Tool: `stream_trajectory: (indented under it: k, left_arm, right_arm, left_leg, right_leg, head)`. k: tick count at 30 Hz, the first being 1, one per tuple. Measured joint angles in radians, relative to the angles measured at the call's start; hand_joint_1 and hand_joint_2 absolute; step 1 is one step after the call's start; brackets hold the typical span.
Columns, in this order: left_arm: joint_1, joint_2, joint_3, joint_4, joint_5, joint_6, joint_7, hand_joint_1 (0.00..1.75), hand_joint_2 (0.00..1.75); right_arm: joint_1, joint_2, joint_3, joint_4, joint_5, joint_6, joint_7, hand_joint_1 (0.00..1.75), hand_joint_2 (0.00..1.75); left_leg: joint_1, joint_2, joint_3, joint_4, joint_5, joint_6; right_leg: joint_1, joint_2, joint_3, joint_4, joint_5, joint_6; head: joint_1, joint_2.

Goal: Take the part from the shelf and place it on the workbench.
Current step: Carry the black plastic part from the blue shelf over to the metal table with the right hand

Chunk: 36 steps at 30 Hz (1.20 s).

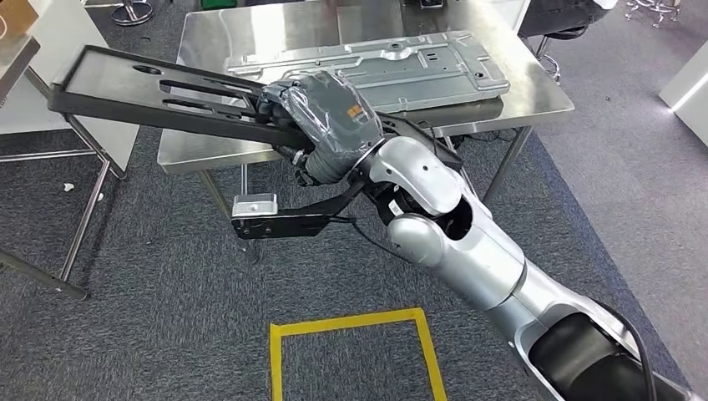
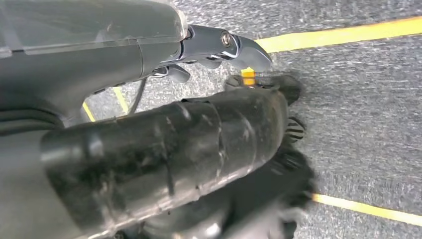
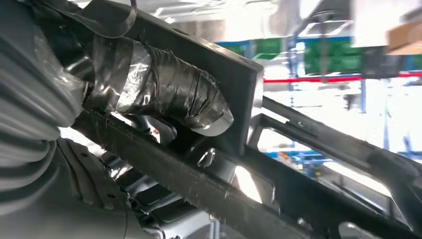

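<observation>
Head view, right hand (image 1: 321, 113) grasping black part (image 1: 134, 88), silver plate (image 1: 376, 71) occupying workbench (image 1: 543, 96), left hand (image 2: 219, 50) unclear

head view high, facing down; wrist views close; right shares part (image 1: 150, 92) (image 3: 308, 144).

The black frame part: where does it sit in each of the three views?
Head view: black frame part runs from upper left to centre, held by the right robot hand.
Right wrist view: it crosses the picture diagonally.
Left wrist view: not in it.
Shared landmark: the right robot hand's taped thumb.
</observation>
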Motion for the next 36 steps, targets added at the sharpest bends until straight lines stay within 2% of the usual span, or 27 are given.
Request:
stream_trajectory:
  k: [1,2,3,4,5,7,9,11,12,13,14,16,17,18,21,22,23,25,26,27,29,30,31,32,33,35,36]
  left_arm:
    - [0.006,-0.003,0.000,0.001,-0.002,0.001,-0.007,0.00,0.00]
    - [0.012,-0.007,-0.001,0.003,-0.003,0.003,-0.013,0.00,0.00]
    - [0.017,-0.010,-0.001,0.005,-0.004,0.005,-0.018,0.00,0.00]
    - [0.022,-0.015,-0.002,0.009,-0.004,0.006,-0.021,0.00,0.00]
    - [0.024,-0.019,-0.002,0.014,-0.005,0.007,-0.023,0.00,0.00]
    - [0.024,-0.025,-0.002,0.020,-0.005,0.007,-0.027,0.00,0.00]
    - [0.021,-0.025,-0.003,0.020,-0.005,0.004,-0.031,0.00,0.00]
    - [0.022,-0.026,-0.004,0.022,-0.005,0.000,-0.035,0.00,0.00]
    - [0.024,-0.028,-0.004,0.024,-0.005,-0.001,-0.037,0.00,0.00]
    - [0.026,-0.029,-0.004,0.027,-0.005,-0.002,-0.038,0.00,0.00]
    - [0.028,-0.031,-0.004,0.030,-0.005,-0.002,-0.039,0.00,0.00]
    - [0.031,-0.034,-0.004,0.035,-0.004,-0.003,-0.040,0.00,0.00]
    - [0.033,-0.036,-0.004,0.036,-0.003,-0.003,-0.041,0.00,0.00]
    - [0.034,-0.037,-0.004,0.038,-0.002,-0.003,-0.042,0.00,0.00]
    - [0.031,-0.038,-0.004,0.045,0.005,0.004,-0.044,0.00,0.00]
    - [0.027,-0.036,-0.004,0.047,0.008,0.007,-0.043,0.00,0.00]
    - [0.023,-0.033,-0.004,0.048,0.012,0.010,-0.042,0.00,0.00]
    - [0.017,-0.021,-0.003,0.049,0.022,0.013,-0.034,0.00,0.00]
    - [0.013,-0.016,-0.002,0.050,0.026,0.014,-0.028,0.00,0.00]
    - [0.008,-0.011,-0.001,0.050,0.030,0.014,-0.022,0.00,0.00]
    - [-0.001,-0.006,-0.001,0.050,0.035,0.013,-0.014,0.00,0.00]
    - [-0.005,-0.006,-0.001,0.050,0.037,0.013,-0.012,0.00,0.00]
    - [-0.006,-0.005,-0.001,0.050,0.038,0.014,-0.011,0.00,0.00]
    - [-0.006,-0.005,-0.001,0.050,0.039,0.014,-0.010,0.00,0.00]
    - [-0.005,-0.005,-0.001,0.050,0.039,0.014,-0.009,0.00,0.00]
    - [-0.001,0.001,-0.001,0.050,0.039,0.016,-0.009,0.00,0.00]
    - [-0.001,0.006,-0.001,0.051,0.040,0.016,-0.010,0.00,0.00]
  right_arm:
    - [-0.002,-0.013,0.001,-0.001,0.009,0.007,0.007,1.69,1.75]
    - [-0.005,-0.026,0.002,-0.001,0.016,0.013,0.012,1.69,1.75]
    - [-0.008,-0.038,0.003,-0.002,0.020,0.018,0.016,1.69,1.75]
    - [-0.010,-0.050,0.003,-0.002,0.024,0.022,0.019,1.69,1.75]
    - [-0.013,-0.058,0.003,-0.003,0.026,0.025,0.021,1.69,1.75]
    - [-0.017,-0.071,0.004,-0.007,0.031,0.028,0.025,1.69,1.75]
    - [-0.031,-0.079,0.003,-0.013,0.034,0.029,0.030,1.69,1.75]
    - [-0.044,-0.091,0.002,-0.017,0.038,0.028,0.031,1.69,1.75]
    - [-0.043,-0.098,0.003,-0.016,0.040,0.028,0.030,1.69,1.75]
    - [-0.037,-0.106,0.003,-0.014,0.041,0.030,0.029,1.69,1.75]
    - [-0.029,-0.112,0.004,-0.012,0.042,0.033,0.029,1.69,1.75]
    - [-0.020,-0.121,0.004,-0.007,0.045,0.040,0.033,1.69,1.75]
    - [-0.020,-0.125,0.004,-0.004,0.048,0.041,0.035,1.69,1.75]
    - [-0.021,-0.129,0.004,0.000,0.053,0.042,0.038,1.69,1.75]
    - [-0.020,-0.133,0.011,0.023,0.075,0.046,0.048,1.69,1.75]
    - [-0.020,-0.132,0.015,0.030,0.081,0.048,0.053,1.69,1.75]
    - [-0.024,-0.127,0.019,0.032,0.086,0.050,0.058,1.69,1.75]
    - [-0.041,-0.102,0.021,0.032,0.100,0.052,0.074,1.69,1.75]
    - [-0.053,-0.086,0.021,0.033,0.108,0.051,0.082,1.69,1.75]
    - [-0.062,-0.071,0.022,0.035,0.114,0.051,0.089,1.69,1.75]
    - [-0.070,-0.053,0.024,0.043,0.120,0.050,0.095,1.69,1.75]
    - [-0.070,-0.048,0.026,0.048,0.120,0.050,0.097,1.69,1.75]
    - [-0.068,-0.045,0.028,0.054,0.120,0.050,0.099,1.69,1.75]
    - [-0.067,-0.044,0.030,0.060,0.120,0.050,0.100,1.69,1.75]
    - [-0.067,-0.042,0.031,0.065,0.120,0.049,0.100,1.69,1.75]
    - [-0.068,-0.040,0.034,0.073,0.121,0.047,0.100,1.69,1.75]
    - [-0.067,-0.039,0.035,0.076,0.122,0.046,0.100,1.69,1.75]
  left_leg:
    - [0.002,0.000,-0.028,-0.005,0.043,-0.003]
    - [0.005,0.001,-0.038,-0.050,0.108,-0.006]
    - [0.007,0.003,-0.035,-0.108,0.174,-0.008]
    - [0.005,0.004,-0.027,-0.149,0.222,-0.008]
    - [0.003,0.006,-0.016,-0.180,0.245,-0.005]
    - [-0.005,0.007,0.014,-0.199,0.208,0.010]
    - [-0.005,0.007,0.058,-0.242,0.147,0.032]
    - [0.000,0.003,0.112,-0.282,0.111,0.050]
    - [0.003,0.000,0.144,-0.302,0.101,0.055]
    - [0.004,-0.004,0.179,-0.324,0.091,0.058]
    - [0.005,-0.010,0.215,-0.347,0.081,0.059]
    - [0.005,-0.023,0.296,-0.396,0.061,0.057]
    - [0.005,-0.029,0.335,-0.419,0.050,0.055]
    - [0.004,-0.033,0.378,-0.440,0.038,0.051]
    - [-0.006,-0.043,0.473,-0.463,-0.020,0.039]
    - [-0.012,-0.045,0.496,-0.462,-0.045,0.038]
    - [-0.018,-0.046,0.508,-0.441,-0.058,0.038]
    - [-0.019,-0.037,0.503,-0.381,-0.066,0.039]
    - [-0.016,-0.029,0.476,-0.328,-0.072,0.032]
    - [-0.014,-0.020,0.443,-0.275,-0.096,0.024]
    - [-0.013,-0.007,0.348,-0.154,-0.172,0.010]
    - [-0.015,-0.005,0.302,-0.107,-0.202,0.011]
    - [-0.018,-0.003,0.266,-0.084,-0.213,0.016]
    - [-0.023,-0.002,0.243,-0.092,-0.195,0.028]
    - [-0.031,-0.001,0.233,-0.129,-0.149,0.048]
    - [-0.041,0.004,0.232,-0.231,-0.032,0.108]
    - [-0.047,0.006,0.236,-0.274,0.007,0.120]
  right_leg:
    - [-0.002,0.000,0.028,-0.004,-0.020,0.003]
    - [-0.004,0.001,0.058,-0.006,-0.041,0.008]
    - [-0.008,0.001,0.088,-0.009,-0.064,0.013]
    - [-0.010,0.003,0.111,-0.014,-0.084,0.020]
    - [-0.010,0.005,0.129,-0.020,-0.098,0.028]
    - [-0.009,0.007,0.152,-0.035,-0.110,0.041]
    - [-0.010,0.007,0.143,0.005,-0.089,0.051]
    - [-0.011,0.006,0.070,0.138,-0.041,0.063]
    - [-0.012,0.005,0.021,0.211,-0.035,0.068]
    - [-0.013,0.004,-0.027,0.267,-0.052,0.072]
    - [-0.013,0.004,-0.069,0.299,-0.088,0.073]
    - [-0.013,0.004,-0.147,0.295,-0.164,0.067]
    - [-0.011,0.004,-0.178,0.266,-0.172,0.062]
    - [-0.007,0.004,-0.205,0.213,-0.134,0.054]
    - [0.008,0.004,-0.250,0.009,0.192,0.028]
    - [0.010,0.007,-0.252,-0.012,0.256,0.023]
    - [0.009,0.012,-0.253,-0.005,0.259,0.020]
    - [0.007,0.022,-0.247,0.031,0.231,0.010]
    - [0.007,0.026,-0.246,0.037,0.220,0.004]
    - [0.009,0.029,-0.245,0.041,0.215,-0.002]
    - [0.016,0.034,-0.243,0.044,0.208,-0.013]
    - [0.021,0.034,-0.239,0.045,0.204,-0.017]
    - [0.028,0.034,-0.234,0.046,0.198,-0.023]
    - [0.037,0.034,-0.226,0.047,0.192,-0.028]
    - [0.048,0.034,-0.218,0.047,0.187,-0.033]
    - [0.061,0.032,-0.207,0.047,0.180,-0.042]
    - [0.060,0.031,-0.205,0.043,0.182,-0.041]
  head:
    - [0.000,0.000]
    - [0.000,0.000]
    - [0.001,0.000]
    - [-0.001,0.000]
    - [-0.003,0.000]
    - [-0.005,0.000]
    - [-0.003,0.000]
    - [-0.001,0.000]
    - [0.000,0.000]
    - [0.000,0.000]
    - [0.001,0.000]
    - [0.001,0.000]
    - [0.002,0.000]
    - [0.002,0.000]
    - [0.002,0.000]
    - [0.001,0.000]
    - [0.000,0.000]
    - [-0.001,0.000]
    - [-0.003,0.000]
    - [-0.004,0.000]
    - [-0.007,0.000]
    - [-0.007,0.000]
    - [-0.007,0.000]
    - [-0.007,0.000]
    - [-0.007,0.000]
    - [-0.002,0.000]
    - [0.002,0.000]
